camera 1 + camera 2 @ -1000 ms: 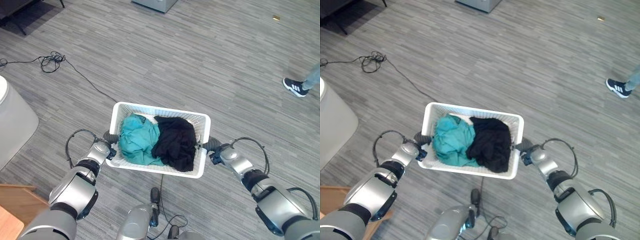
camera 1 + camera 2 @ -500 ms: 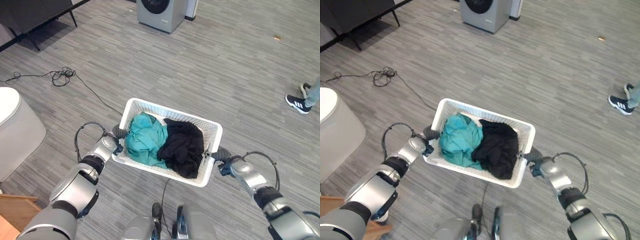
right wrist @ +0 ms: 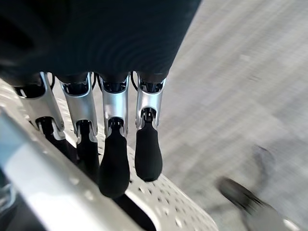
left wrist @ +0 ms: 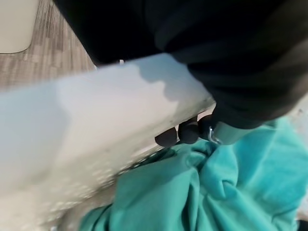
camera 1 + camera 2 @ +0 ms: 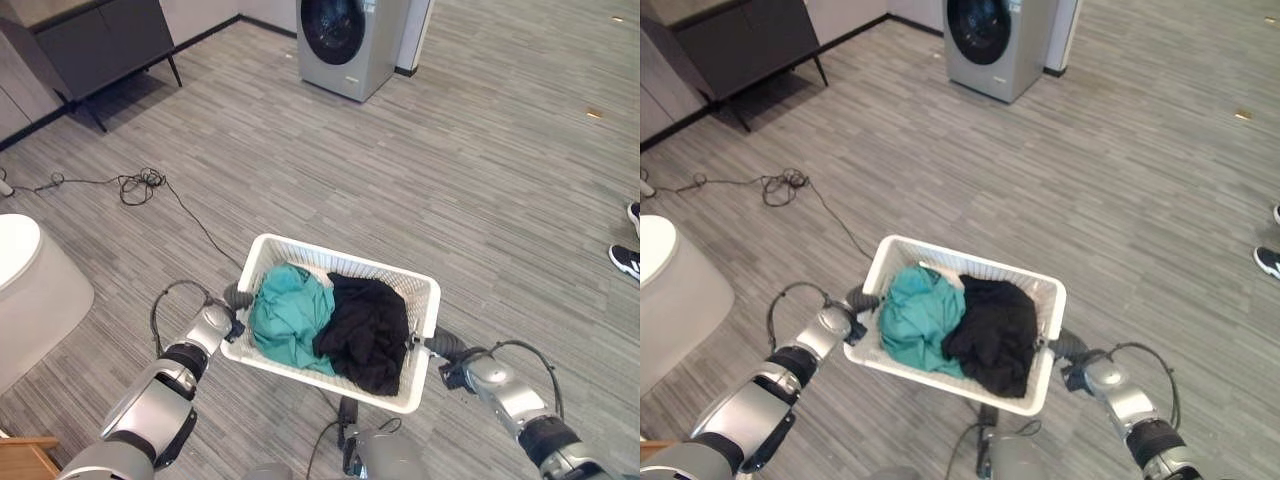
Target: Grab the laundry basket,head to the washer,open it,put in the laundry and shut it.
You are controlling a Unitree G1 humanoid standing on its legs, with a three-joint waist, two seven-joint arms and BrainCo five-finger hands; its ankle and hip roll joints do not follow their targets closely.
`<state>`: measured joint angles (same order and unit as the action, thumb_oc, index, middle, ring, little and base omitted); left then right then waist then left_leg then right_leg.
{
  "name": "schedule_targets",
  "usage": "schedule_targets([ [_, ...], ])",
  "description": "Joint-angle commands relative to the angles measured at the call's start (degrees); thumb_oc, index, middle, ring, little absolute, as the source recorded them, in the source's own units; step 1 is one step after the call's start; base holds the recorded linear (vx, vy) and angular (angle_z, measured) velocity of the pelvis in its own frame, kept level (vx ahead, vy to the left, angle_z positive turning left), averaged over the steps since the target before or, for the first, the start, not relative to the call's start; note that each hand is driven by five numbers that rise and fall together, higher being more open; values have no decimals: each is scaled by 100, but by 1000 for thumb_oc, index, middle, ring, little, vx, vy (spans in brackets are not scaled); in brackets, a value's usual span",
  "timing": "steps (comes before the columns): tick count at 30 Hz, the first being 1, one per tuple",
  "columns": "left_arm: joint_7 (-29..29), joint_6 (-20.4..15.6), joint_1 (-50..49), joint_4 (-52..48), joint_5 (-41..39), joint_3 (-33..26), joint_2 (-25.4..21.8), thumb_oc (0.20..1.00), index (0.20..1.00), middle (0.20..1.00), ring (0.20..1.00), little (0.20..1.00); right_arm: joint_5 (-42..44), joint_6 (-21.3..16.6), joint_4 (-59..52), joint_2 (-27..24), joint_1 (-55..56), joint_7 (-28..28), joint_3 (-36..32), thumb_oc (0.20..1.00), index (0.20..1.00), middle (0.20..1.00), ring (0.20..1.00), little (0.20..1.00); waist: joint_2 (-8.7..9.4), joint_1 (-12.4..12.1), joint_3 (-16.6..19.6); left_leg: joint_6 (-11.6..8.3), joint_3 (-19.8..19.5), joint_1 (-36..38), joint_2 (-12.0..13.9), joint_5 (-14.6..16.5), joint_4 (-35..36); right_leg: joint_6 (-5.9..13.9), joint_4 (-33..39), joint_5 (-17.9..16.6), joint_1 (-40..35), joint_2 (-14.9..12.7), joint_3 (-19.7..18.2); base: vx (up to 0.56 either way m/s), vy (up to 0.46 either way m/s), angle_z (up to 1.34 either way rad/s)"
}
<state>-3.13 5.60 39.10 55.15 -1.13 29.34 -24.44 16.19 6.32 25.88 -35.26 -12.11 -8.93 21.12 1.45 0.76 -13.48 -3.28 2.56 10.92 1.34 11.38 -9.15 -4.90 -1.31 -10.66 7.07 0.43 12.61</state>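
Grey wood-grain plank floor (image 5: 480, 170). Dark cabinet (image 5: 95, 45) on thin legs at far left; tangled black cord (image 5: 140, 183) nearby. White rounded furniture (image 5: 35, 290) at left edge.

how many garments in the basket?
2 visible: a teal garment on the robot's left side of the white laundry basket, a black garment on its right side. More may lie hidden underneath.

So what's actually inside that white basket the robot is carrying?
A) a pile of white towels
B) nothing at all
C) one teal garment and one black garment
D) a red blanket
C: in the head views the white basket, held between the left hand and the right hand, holds a teal garment beside a black garment.
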Motion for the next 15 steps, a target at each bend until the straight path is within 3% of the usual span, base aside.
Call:
schedule_targets([
  [1,-123,-190,448,-64,227,101,-160,200,200,200,200,200,244,-494,-411,-235,-148,30,-430,200,200,200,200,200,35,52,179,24,-54,-273,267,-1194,117,1184,-155,223,149,-308,91,142,-204,39],
  [4,-148,-173,528,-167,243,153,-172,200,200,200,200,200,222,-520,-559,-296,-41,80,-576,200,200,200,200,200,24,91,122,-5,77,-275,391,-1217,81,1127,-548,481,231,-307,263,64,-98,9],
  [8,-145,-171,565,-80,194,182,-132,200,200,200,200,200,190,-530,-681,-325,51,123,-740,200,200,200,200,200,-4,162,84,33,222,-194,491,-1029,-61,1044,-1281,876,455,-335,323,108,-90,19],
  [9,-156,-152,478,-76,142,138,-131,200,200,200,200,200,213,-520,-794,-347,211,169,-877,200,200,200,200,200,51,204,51,-75,318,-496,651,-1485,-1102,845,-1309,1111,304,-277,323,192,-353,-5],
  [10,-137,-115,433,-137,117,161,-139,200,200,200,200,200,252,-503,-875,-411,272,195,-916,200,200,200,200,200,173,85,-78,-199,234,-1175,799,-2214,-2709,561,-1236,1254,12,-109,300,160,-451,-19],
  [11,-117,-85,488,-183,128,211,-166,200,200,200,200,200,298,-490,-917,-449,290,210,-949,200,200,200,200,200,288,13,-190,-200,208,-1629,840,-2427,-3312,452,-1146,1251,-138,-92,305,82,-506,-3],
  [12,-79,-56,576,-427,97,278,-191,200,200,200,200,200,324,-492,-1002,-548,332,257,-1032,200,200,200,200,200,383,-139,-431,-178,371,-2291,929,-2334,-4296,282,-1163,1385,-387,-37,342,86,-353,-33],
  [13,-110,-38,636,-454,41,294,-193,200,200,200,200,200,305,-475,-1038,-573,334,301,-1082,200,200,200,200,200,390,-191,-488,-189,549,-2670,955,-2194,-4263,270,-1192,1489,-485,-21,416,232,-225,-24],
  [15,-104,-30,868,-291,93,414,-111,200,200,200,200,200,275,-465,-1115,-449,462,337,-1130,200,200,200,200,200,339,-356,-495,-164,841,-3183,711,-2112,-2853,448,-1016,1583,-840,48,370,386,32,12],
])
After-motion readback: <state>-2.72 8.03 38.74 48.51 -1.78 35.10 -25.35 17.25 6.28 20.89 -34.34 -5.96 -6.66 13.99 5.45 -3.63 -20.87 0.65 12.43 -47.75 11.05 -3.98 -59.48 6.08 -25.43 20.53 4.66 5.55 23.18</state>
